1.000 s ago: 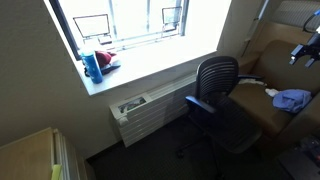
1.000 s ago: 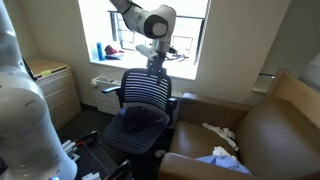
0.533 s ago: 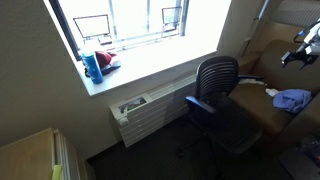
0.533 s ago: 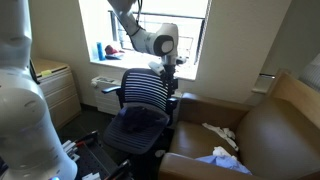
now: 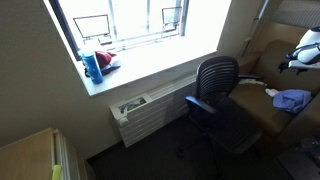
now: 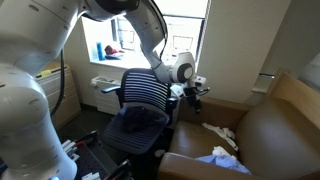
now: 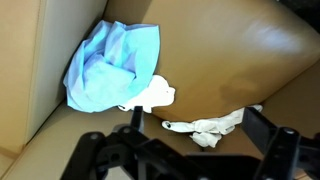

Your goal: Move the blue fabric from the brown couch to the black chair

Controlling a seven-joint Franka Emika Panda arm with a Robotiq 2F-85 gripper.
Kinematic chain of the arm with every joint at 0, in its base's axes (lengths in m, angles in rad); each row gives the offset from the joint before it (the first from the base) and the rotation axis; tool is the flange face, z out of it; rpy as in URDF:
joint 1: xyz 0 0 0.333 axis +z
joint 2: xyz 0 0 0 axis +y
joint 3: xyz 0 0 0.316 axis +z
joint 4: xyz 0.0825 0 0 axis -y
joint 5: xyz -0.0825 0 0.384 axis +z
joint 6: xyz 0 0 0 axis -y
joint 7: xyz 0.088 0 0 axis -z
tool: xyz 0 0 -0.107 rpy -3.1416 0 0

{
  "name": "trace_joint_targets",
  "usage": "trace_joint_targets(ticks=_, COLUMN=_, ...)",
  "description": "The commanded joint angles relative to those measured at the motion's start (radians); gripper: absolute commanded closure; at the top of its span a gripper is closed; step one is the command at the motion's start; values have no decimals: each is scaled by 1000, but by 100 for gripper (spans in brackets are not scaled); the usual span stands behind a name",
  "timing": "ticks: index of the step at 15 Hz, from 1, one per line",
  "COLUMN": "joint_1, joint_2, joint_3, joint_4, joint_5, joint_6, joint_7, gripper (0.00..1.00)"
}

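- State of the end effector (image 7: 185, 148): released. The wrist view shows its two fingers spread wide at the bottom of the frame, with nothing between them.
- Location of the blue fabric (image 7: 112, 62): it lies crumpled on the desk (image 7: 250, 70), which here is the seat of the brown couch (image 6: 295, 100). It sits against the desk's left edge as the wrist view frames it, where the seat meets an upright cushion panel.
- Governing relation: in the wrist view the fabric lies up and to the left of the end effector's midline, not between the fingers. In both exterior views the end effector (image 5: 290, 63) (image 6: 197, 90) hangs above the desk and well apart from the blue fabric (image 5: 293, 98) (image 6: 222, 160).
- Long axis: the heap is irregular. It appears slightly longer along the desk's left edge than across it, though this is an estimate.
- Obstruction: a white cloth (image 7: 205, 128) lies on the desk nearer the end effector's midline than the fabric does. A straight descent would likely meet this cloth first.
- Requirement for the coming move: shift toward the desk's left edge until the fabric is centred between the fingers, then descend.
- Arm selection: the rig has one arm, so there is no choice to make.
- Destination: the black chair (image 6: 145, 95) stands just beside the couch.
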Motion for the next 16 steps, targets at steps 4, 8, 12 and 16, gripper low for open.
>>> trace_joint_targets(ticks=4, joint_1=101, joint_2=146, joint_3=-166, joint_4=92, joint_5=-58, joint_6=153, joint_7=107, gripper=0)
trace_joint_targets(ticks=8, joint_1=79, joint_2=394, joint_3=-331, joint_4=321, joint_5=37, joint_6=211, joint_7=170, gripper=0)
trace_joint_targets(ticks=12, joint_1=43, joint_2=414, joint_3=-341, joint_4=350, joint_5=90, joint_6=75, joint_7=129, gripper=0)
trace_joint_targets(ticks=16, joint_1=1, joint_2=406, joint_3=-299, joint_4=376, joint_5=107, joint_6=93, joint_7=116, gripper=0)
